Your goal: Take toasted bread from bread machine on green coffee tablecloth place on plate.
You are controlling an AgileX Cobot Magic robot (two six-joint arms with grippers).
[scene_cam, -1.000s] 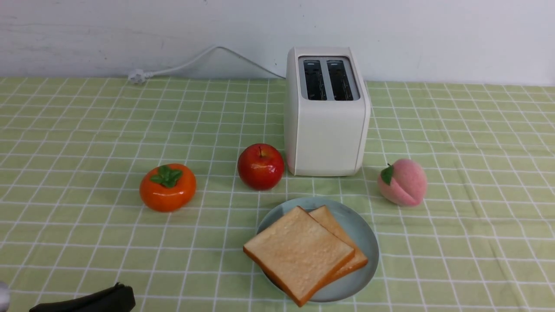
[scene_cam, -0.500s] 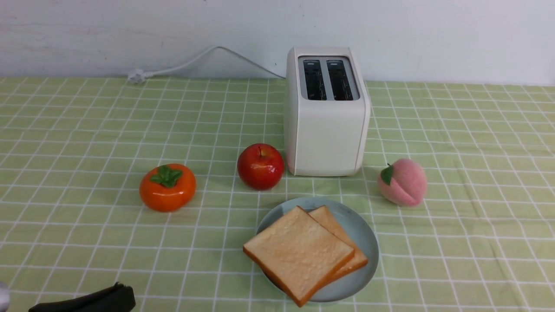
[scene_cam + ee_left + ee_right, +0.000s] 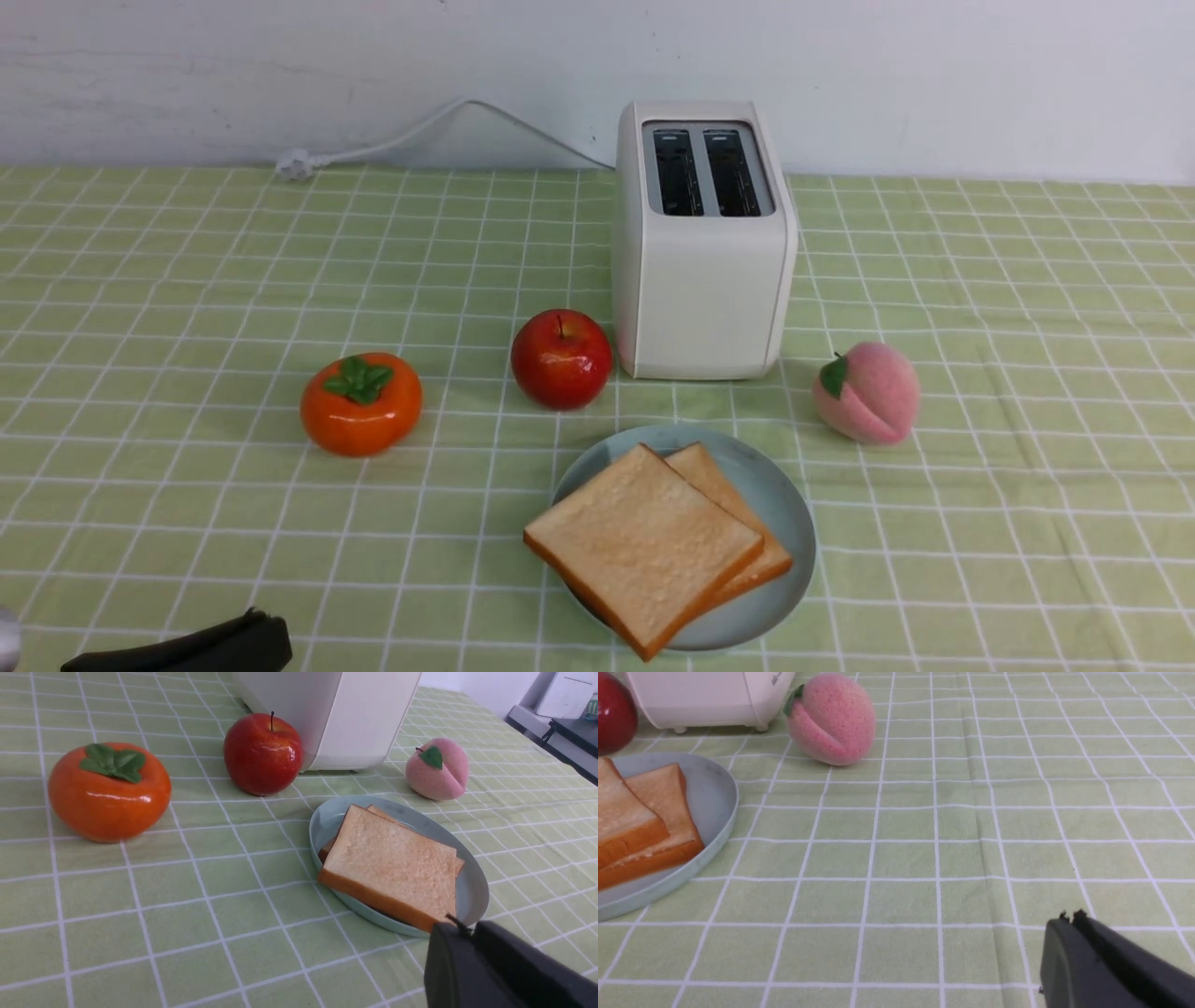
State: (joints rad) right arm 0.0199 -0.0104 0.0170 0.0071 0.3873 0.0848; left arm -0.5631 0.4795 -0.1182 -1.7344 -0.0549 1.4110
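Note:
Two slices of toasted bread [image 3: 644, 544] [image 3: 392, 863] [image 3: 626, 821] lie overlapping on the pale blue-green plate [image 3: 780, 504] [image 3: 472, 891] [image 3: 712, 793], near the front middle of the green coffee tablecloth [image 3: 187, 280]. Behind the plate stands the white bread machine [image 3: 702, 247] [image 3: 336, 714], both of its slots empty. My left gripper [image 3: 252, 635] [image 3: 460, 928] hovers at the front left, shut and holding nothing. In the right wrist view my right gripper [image 3: 1070, 918] hangs over bare cloth to the right of the plate, shut and empty; the front view does not show it.
A red apple [image 3: 561, 358] sits just left of the toaster's front. An orange persimmon [image 3: 360, 402] lies further left. A pink peach [image 3: 866, 392] [image 3: 831, 718] lies right of the toaster. The white power cord [image 3: 392, 140] runs along the back wall.

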